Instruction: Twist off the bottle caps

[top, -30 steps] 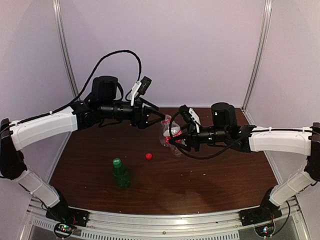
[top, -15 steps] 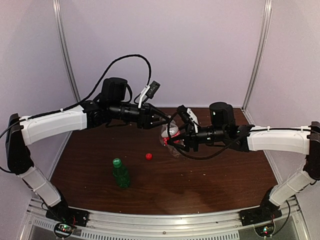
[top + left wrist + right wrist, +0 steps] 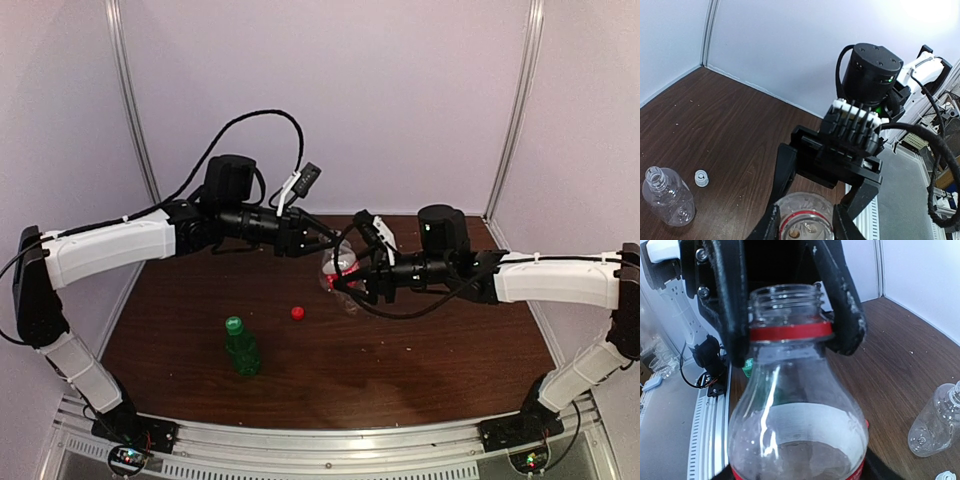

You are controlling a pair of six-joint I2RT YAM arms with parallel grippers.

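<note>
Catching white cap point(image 3: 701, 178) beside rounded bottle point(image 3: 667, 202): wrist views only.

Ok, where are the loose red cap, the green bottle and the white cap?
red cap point(image 3: 297, 312): top external view, its top face.
green bottle point(image 3: 242, 352): top external view, mid-body.
white cap point(image 3: 701, 178): left wrist view, its centre.

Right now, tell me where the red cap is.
Top view: the red cap lies loose on the table between the green bottle and the gripped red-label bottle.
</note>
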